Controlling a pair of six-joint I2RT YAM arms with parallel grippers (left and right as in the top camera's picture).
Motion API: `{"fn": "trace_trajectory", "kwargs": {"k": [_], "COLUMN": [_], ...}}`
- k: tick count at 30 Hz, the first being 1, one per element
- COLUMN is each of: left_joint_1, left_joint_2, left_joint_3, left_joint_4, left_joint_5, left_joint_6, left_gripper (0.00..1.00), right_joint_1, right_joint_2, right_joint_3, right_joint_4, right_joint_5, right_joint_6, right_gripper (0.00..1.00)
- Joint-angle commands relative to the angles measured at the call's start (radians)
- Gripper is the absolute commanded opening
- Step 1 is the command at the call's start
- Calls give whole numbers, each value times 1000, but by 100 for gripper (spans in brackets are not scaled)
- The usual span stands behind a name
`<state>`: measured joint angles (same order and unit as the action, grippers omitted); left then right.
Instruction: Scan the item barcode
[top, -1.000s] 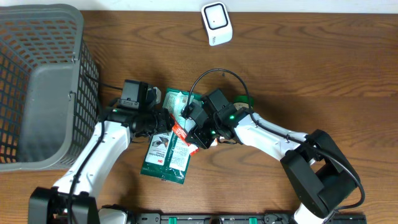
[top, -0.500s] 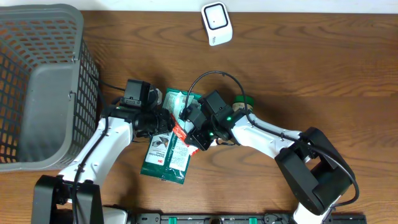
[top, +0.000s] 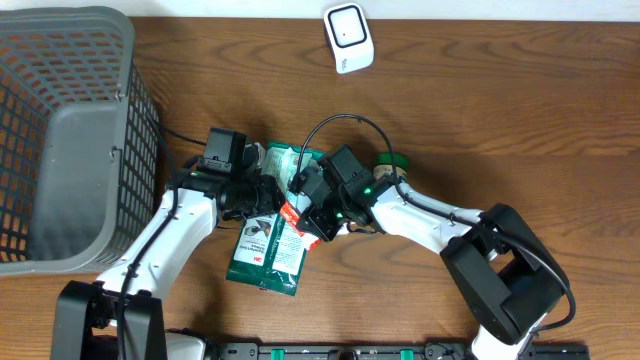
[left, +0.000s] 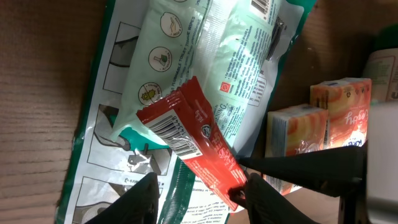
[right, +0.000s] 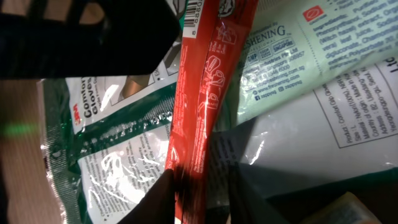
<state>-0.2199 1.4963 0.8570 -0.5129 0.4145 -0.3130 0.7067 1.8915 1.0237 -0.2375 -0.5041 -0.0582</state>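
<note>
Red snack stick (right: 200, 93) slants across the green glove pouch (top: 262, 252) on the desk, its lower end between the right tool's closing fingers. The left tool (left: 200, 198) stands partly open around that end, no closer than a second ago. The stick has barely shifted.

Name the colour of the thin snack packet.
Red packet, clearest in the left wrist view.
</note>
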Motion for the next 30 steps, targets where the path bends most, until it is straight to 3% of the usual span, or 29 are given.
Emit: {"fn": "trace_trajectory", "kwargs": {"k": [1,4,7,8,19,25,30], "left_joint_1": [-2,-2,0,3,147,215,272], "left_joint_2": [7,7,4,-2,-233,-269,-259], "left_joint_3": [-9,-9,-8,-7,6,6,6], "left_joint_4": [10,11,14,15,-9,-58,-93], "left_joint_5": [-8,-8,-8,-8,-8,-71,-95], "left_joint_6": [16,16,16,16,-21,-22,-22], "left_gripper": [46,46,46,43,47,48,49], "right_joint_1": [27,45,59,59,51,69,119], "right_joint_2": [13,13,13,12,-130,-290,-370], "right_joint_3": [-7,-7,-6,-6,12,19,62], "right_joint_4": [7,12,16,18,-4,-53,-175], "right_joint_5": [51,73,89,89,175,372,672], "right_joint_6": [2,2,2,2,-30,-63,-134], "right_gripper": [22,17,2,1,1,1,1]}}
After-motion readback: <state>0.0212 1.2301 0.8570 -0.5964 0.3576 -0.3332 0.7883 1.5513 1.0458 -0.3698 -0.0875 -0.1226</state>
